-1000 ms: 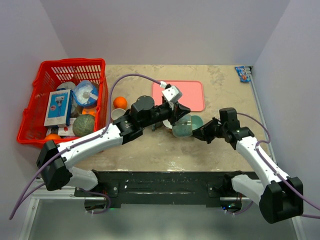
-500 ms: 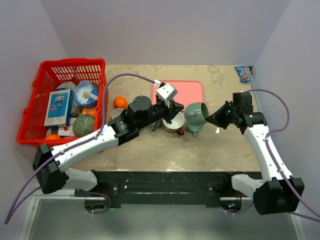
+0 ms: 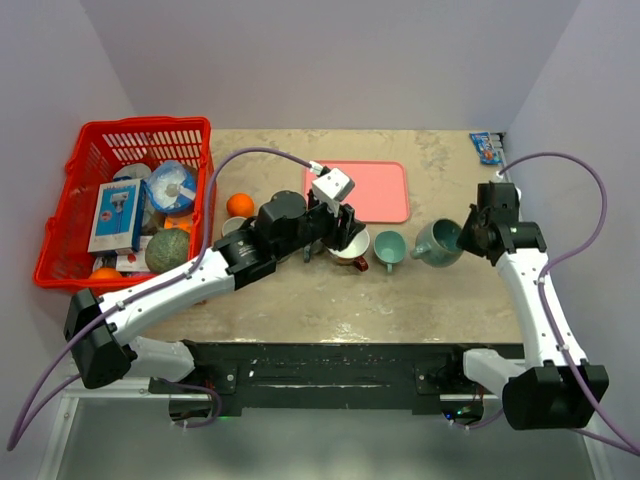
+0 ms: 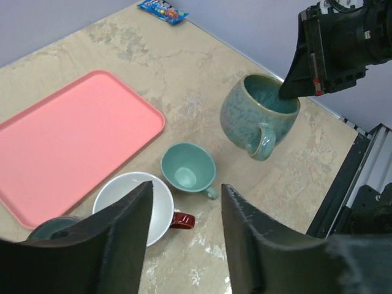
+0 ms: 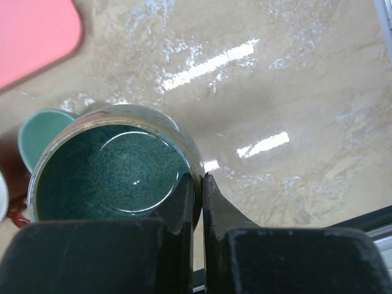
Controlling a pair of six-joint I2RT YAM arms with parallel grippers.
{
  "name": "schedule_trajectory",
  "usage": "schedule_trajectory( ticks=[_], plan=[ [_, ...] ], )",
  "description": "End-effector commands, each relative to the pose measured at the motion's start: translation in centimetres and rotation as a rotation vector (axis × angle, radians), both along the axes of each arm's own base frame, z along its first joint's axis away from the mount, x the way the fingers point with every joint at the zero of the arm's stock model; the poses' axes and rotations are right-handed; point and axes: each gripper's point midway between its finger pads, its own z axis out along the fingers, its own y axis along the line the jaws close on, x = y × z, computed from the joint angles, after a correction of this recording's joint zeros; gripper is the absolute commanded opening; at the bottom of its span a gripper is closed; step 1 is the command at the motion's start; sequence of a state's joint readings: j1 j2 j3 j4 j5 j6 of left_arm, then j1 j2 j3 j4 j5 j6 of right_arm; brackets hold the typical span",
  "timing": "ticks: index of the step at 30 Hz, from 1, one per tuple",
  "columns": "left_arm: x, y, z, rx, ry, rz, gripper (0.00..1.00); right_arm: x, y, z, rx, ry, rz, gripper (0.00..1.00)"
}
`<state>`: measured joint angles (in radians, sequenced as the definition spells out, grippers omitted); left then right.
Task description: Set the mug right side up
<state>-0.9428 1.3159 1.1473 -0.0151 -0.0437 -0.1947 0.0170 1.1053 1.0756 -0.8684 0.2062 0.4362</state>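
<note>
The blue-green speckled mug (image 3: pixel 437 243) stands mouth up at the right of the table, its handle toward the left. My right gripper (image 3: pixel 466 234) is shut on the mug's rim, one finger inside and one outside (image 5: pixel 199 190); the dark glazed inside shows in the right wrist view (image 5: pixel 110 174). My left gripper (image 3: pixel 345 228) is open and empty, hovering over a white cup with a red handle (image 4: pixel 150 205) and a small teal cup (image 4: pixel 187 168).
A pink tray (image 3: pixel 375 190) lies behind the cups. A red basket (image 3: pixel 90 200) of groceries stands at the far left, with an orange (image 3: pixel 238 204) beside it. A snack packet (image 3: pixel 486 147) lies at the back right corner. The table's right edge is close to the mug.
My right gripper has carried the mug from beside the left gripper to the right and turned it from lying tilted to mouth up. The left arm has barely moved.
</note>
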Motion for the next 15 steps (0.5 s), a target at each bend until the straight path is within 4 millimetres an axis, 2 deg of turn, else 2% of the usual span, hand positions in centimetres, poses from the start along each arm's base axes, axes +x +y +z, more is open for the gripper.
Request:
schedule_trajectory(
  ticks=[1, 5, 11, 13, 15],
  plan=[
    [0.3, 1.0, 2.9, -0.031, -0.031, 0.032, 0.58, 1.4, -0.4, 2.0, -0.061, -0.151, 0.066, 0.00],
    [0.3, 1.4, 2.4, -0.006, -0.017, 0.039, 0.64, 1.9, -0.1, 0.0, -0.076, -0.159, 0.125, 0.00],
    [0.2, 1.9, 2.2, 0.008, -0.014, 0.045, 0.68, 2.9, -0.8, -0.7, -0.149, -0.197, 0.159, 0.00],
    [0.2, 1.9, 2.0, 0.011, -0.013, 0.044, 0.69, 3.3, -0.4, -1.0, -0.146, -0.219, 0.185, 0.00],
    [0.2, 1.9, 2.0, 0.009, -0.015, 0.044, 0.70, 4.0, -0.4, -0.5, -0.156, -0.257, 0.198, 0.00]
  ],
)
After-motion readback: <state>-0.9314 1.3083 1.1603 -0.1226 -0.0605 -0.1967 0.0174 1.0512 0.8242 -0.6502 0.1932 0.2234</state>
